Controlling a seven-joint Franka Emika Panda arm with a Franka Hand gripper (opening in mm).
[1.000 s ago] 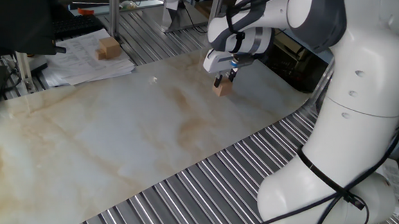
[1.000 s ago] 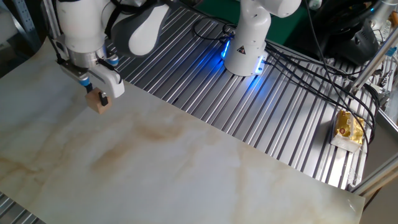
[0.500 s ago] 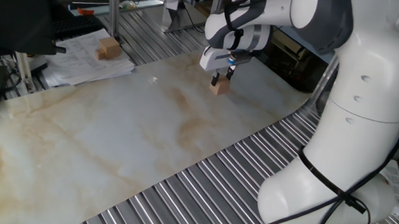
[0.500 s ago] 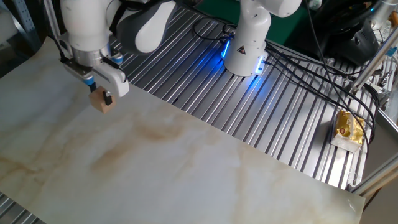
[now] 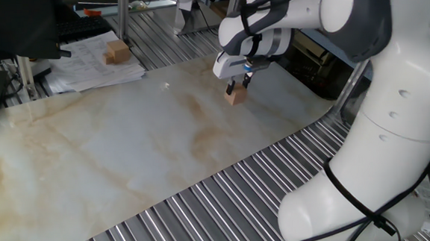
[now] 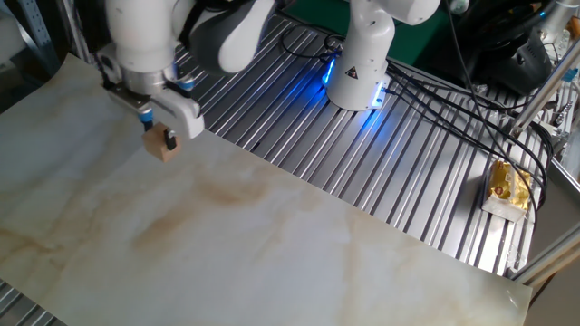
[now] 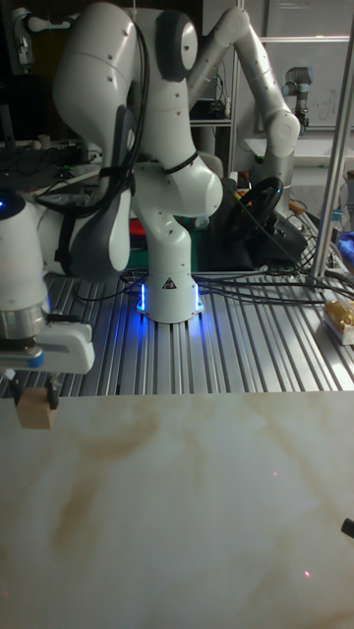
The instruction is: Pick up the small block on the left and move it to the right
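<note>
Above the marbled board (image 5: 127,156), near its edge by the robot's base, the arm bends over with its gripper (image 5: 236,85) pointing down, jaws clamped on the small block (image 5: 234,96), held well clear of the surface.

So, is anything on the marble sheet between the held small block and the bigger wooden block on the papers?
Nothing solid: in one fixed view, bare marble sheet separates the small block, held by the gripper, from the larger block.

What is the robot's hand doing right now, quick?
Gripper: fingers shut on the small block, holding it well above the marbled table.
</note>
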